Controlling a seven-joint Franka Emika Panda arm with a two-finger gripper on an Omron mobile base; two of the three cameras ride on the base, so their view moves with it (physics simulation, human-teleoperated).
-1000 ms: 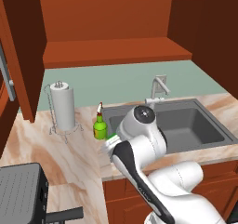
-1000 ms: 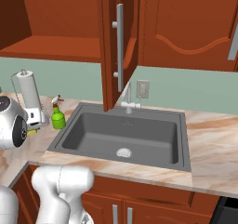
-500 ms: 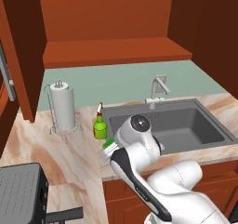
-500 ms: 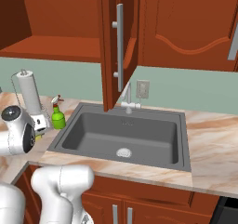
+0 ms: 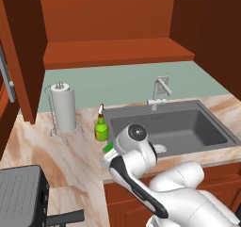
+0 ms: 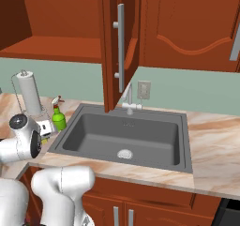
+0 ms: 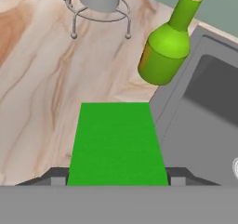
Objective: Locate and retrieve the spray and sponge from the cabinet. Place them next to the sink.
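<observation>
Left base view: a marble-patterned counter (image 5: pixel 56 160) runs below a pale green backsplash, with the open reddish-brown cabinet (image 5: pixel 117 52) above, its shelf bare. The dark grey sink (image 5: pixel 183 127) sits recessed at right. The spray (image 5: pixel 100 128) stands upright on the counter just beside the sink's left rim; a paper towel roll (image 5: pixel 63 109) on a wire stand is further left. A dark appliance (image 5: pixel 21 193) occupies the lower left corner. The arm's wrist blocks the counter edge, leaving a sliver of the sponge (image 5: pixel 108 149) visible.

Right base view: a cabinet door (image 6: pixel 119 47) hangs open over the faucet (image 6: pixel 129 98).

Hand view: the gripper (image 7: pixel 116 177) has its jaws spread wide with the sponge between them, above the counter beside the sink; actual grip cannot be confirmed.
</observation>
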